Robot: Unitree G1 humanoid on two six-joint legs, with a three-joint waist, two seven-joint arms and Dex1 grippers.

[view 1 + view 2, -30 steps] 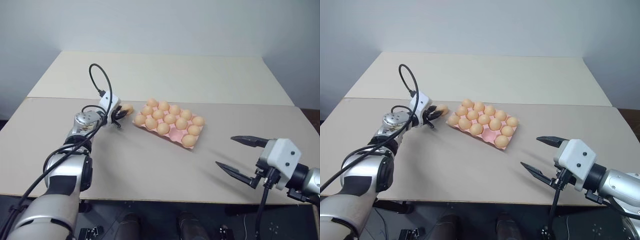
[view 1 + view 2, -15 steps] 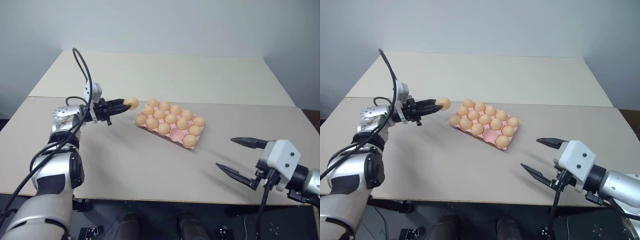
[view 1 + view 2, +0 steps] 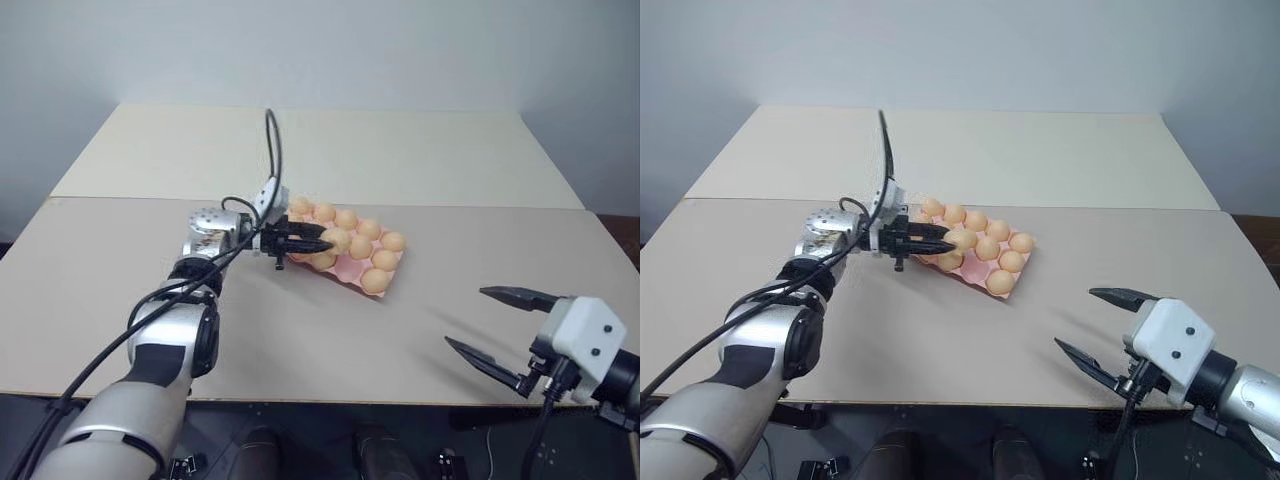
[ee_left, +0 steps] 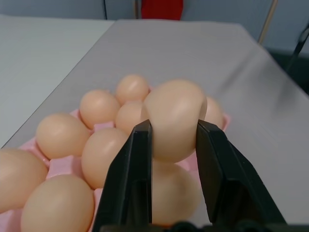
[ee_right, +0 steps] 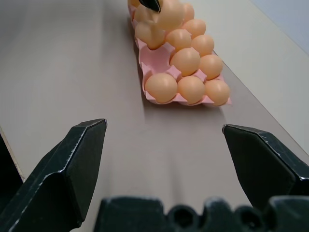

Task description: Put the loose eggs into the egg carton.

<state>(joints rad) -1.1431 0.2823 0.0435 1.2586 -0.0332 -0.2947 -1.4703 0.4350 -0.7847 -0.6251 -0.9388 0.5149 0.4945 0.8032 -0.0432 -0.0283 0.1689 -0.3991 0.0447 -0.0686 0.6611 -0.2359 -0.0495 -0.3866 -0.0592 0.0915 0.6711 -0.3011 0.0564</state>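
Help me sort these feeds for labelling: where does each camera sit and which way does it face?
Head stereo pair: looks forward and down at the table; both arms show.
Left wrist: looks along the left gripper, shut on an egg above the egg carton.
Right wrist: looks between the open right gripper fingers.
All views share the carton.

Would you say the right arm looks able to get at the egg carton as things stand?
Probably yes: the right pincer is open and holds nothing, with bare table between it and the egg carton, though the left pincer holds an egg over the carton's far end.
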